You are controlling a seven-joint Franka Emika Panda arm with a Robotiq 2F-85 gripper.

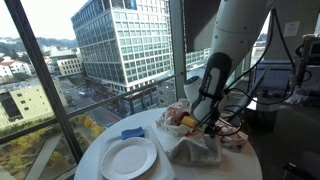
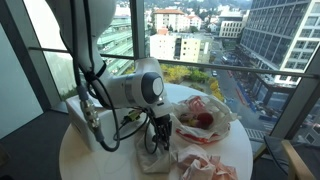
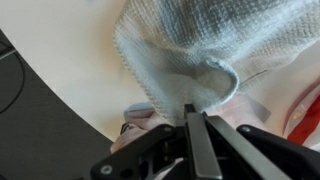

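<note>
Gripper [image 3: 195,110] pinching grey cloth [image 3: 190,45] edge — round table [image 2: 95,160].

The cloth [image 3: 200,50] is pale grey-white, and its weave makes a fine grid pattern, like gauze. The gripper [image 3: 196,120] that holds it is black, with dull grey metal on the inner sides of the fingers. The table [image 1: 95,150] under them is plain white. On the near left the plate [image 1: 128,157] is white too, with a ribbed pattern around its rim. Just behind it lies a blue pad [image 1: 133,133]. The arm [image 1: 235,30] is white with black joints. To the right, the wrapper [image 2: 205,165] shows pink-red stripes on white, and a red lump [image 2: 200,118] sits in pale crumpled paper.
</note>
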